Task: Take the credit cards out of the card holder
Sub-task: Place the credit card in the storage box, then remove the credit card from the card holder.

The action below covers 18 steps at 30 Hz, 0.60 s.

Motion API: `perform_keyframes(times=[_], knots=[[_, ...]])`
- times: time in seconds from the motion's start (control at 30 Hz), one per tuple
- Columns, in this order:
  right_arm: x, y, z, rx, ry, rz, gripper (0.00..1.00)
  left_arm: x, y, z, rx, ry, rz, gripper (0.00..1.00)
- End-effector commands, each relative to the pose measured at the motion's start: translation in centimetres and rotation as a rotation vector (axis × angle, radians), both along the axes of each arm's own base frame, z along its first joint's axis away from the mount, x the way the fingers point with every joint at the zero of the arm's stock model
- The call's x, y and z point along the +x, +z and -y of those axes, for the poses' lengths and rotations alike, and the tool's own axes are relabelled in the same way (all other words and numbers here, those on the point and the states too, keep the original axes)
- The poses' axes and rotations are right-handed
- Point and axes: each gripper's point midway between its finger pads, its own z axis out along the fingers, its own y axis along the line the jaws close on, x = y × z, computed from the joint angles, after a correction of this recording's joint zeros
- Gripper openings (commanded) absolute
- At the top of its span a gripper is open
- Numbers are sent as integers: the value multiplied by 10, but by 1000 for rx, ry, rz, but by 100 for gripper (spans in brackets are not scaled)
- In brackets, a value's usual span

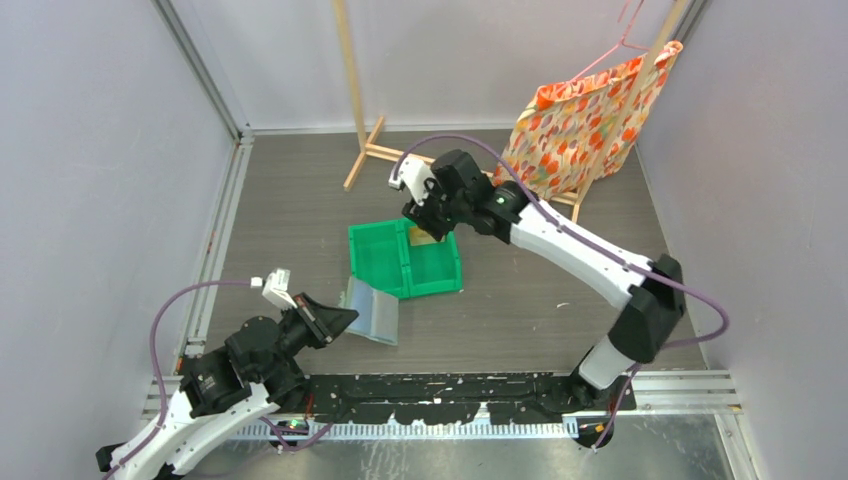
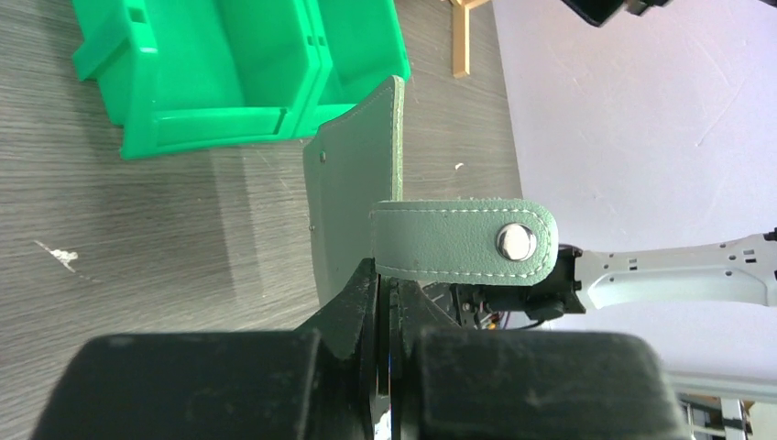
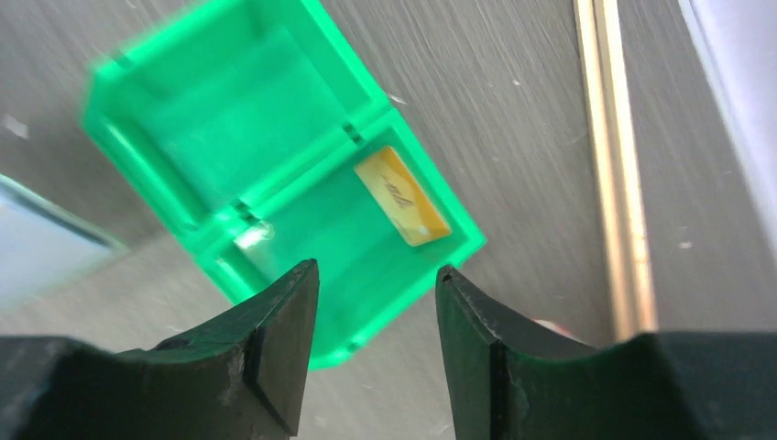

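The left fingers (image 2: 353, 307) are pinched tight on one edge of the card holder (image 1: 375, 312). They hold it well above the desk (image 1: 300, 210), just off the near-left corner of the green bin (image 1: 440, 288). In the top view the holder stands half open. Its pale inner face is turned up and toward the bin, and its long side runs from the bin's corner down toward the arms' bases. The left wrist view shows only the grey-green outside and the snap strap (image 2: 463, 243), so I cannot tell whether any cards remain in the slots.

One tan credit card (image 3: 403, 196) lies flat in the bin's right compartment, at its far end and clear of any grip.

The right fingers (image 3: 275, 321) hang above that same compartment, parted and holding nothing, with the card just ahead of and below them.

If more cards are to come out, the holder lies across the bin from the right fingers, toward the near-left corner. The open face already tilts their way, and the right arm is the free one, so it would have to cross over the bin to reach the slots.
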Motion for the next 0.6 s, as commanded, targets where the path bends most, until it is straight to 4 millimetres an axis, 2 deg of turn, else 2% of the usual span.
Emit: perform_keyframes(times=[0.0, 0.1, 0.17, 0.2, 0.27, 0.33, 0.43, 0.57], knots=[[-35, 23, 1, 292, -210, -165, 57, -7, 28, 14, -68, -96, 94, 1], [-69, 18, 10, 424, -263, -280, 63, -16, 31, 23, -78, -170, 107, 1], [-89, 7, 29, 492, -345, -336, 64, -21, 29, 31, -85, -217, 93, 0], [-91, 6, 34, 533, -403, -357, 65, -23, 26, 35, -89, -240, 82, 0], [-109, -1, 52, 620, -513, -428, 66, -27, 22, 46, -112, -284, 58, 1], [-128, -8, 58, 702, -569, -531, 65, -30, 23, 60, -166, -333, 54, 0], [-150, -18, 58, 855, -617, -674, 58, -29, 16, 74, -233, -364, 49, 1], [-167, -39, 69, 910, -702, -722, 49, -22, -17, 82, -263, -335, -32, 1]])
